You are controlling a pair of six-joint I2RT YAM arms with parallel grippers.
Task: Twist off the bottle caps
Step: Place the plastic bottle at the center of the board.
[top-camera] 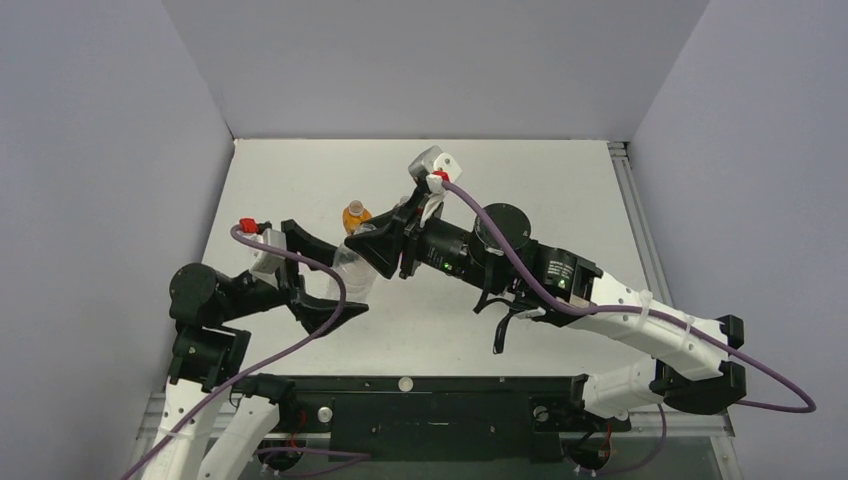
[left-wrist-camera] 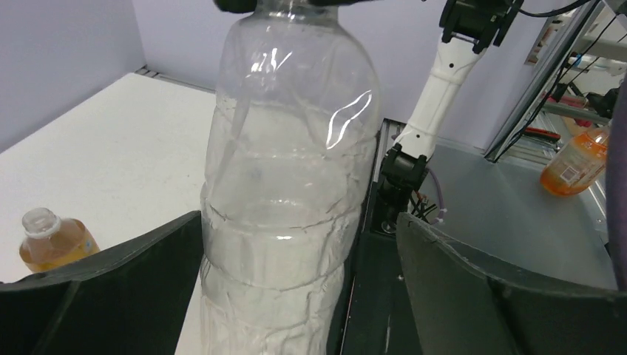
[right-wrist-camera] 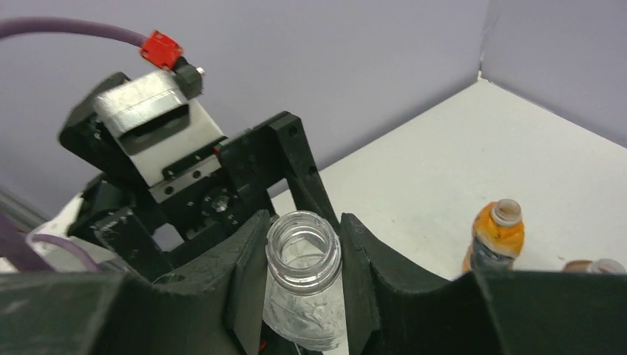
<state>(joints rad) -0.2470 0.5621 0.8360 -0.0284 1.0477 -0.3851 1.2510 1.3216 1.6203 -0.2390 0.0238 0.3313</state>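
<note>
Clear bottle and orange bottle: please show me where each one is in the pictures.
clear bottle (left-wrist-camera: 285,192), left wrist view, on the middle of its body.
orange bottle (right-wrist-camera: 497,238), right wrist view, on its orange shoulder.

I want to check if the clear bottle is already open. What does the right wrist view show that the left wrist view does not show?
Only the right wrist view: the open, capless neck of the clear bottle, between the fingers of the right end effector, and the left arm's wrist camera behind. Only the left wrist view: the bottle's body between the spread fingers of the left end effector, its top cut off, and a second orange bottle lying on a grey surface off the table. Both: the clear bottle and an uncapped orange bottle on the white table.
</note>
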